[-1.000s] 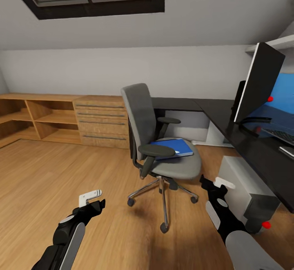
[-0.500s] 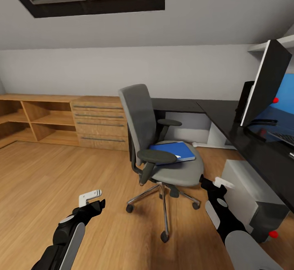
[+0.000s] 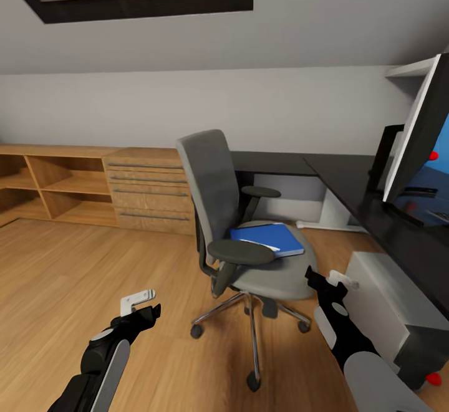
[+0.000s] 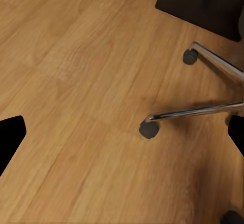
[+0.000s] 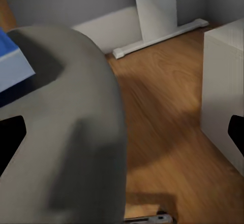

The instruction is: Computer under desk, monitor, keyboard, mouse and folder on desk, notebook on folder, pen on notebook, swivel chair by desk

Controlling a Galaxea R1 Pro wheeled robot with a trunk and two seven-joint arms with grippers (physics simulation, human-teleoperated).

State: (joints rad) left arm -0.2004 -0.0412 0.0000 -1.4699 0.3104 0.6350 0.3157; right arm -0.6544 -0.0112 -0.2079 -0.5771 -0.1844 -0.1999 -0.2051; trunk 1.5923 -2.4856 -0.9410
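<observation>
Head cam: blue folder [image 3: 268, 239] on swivel chair [image 3: 240, 212], monitor [image 3: 419, 141] on desk [image 3: 349, 182], both grippers wide, L wrist cam: chair casters.

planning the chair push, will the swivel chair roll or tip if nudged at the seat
The swivel chair will probably roll easily: casters sit on smooth wood floor. Tipping seems unlikely given its wide five-star base. The blue folder lying loose on the seat may slide.

glossy black desk [image 3: 349, 181], wood floor [image 3: 62, 275]
</observation>
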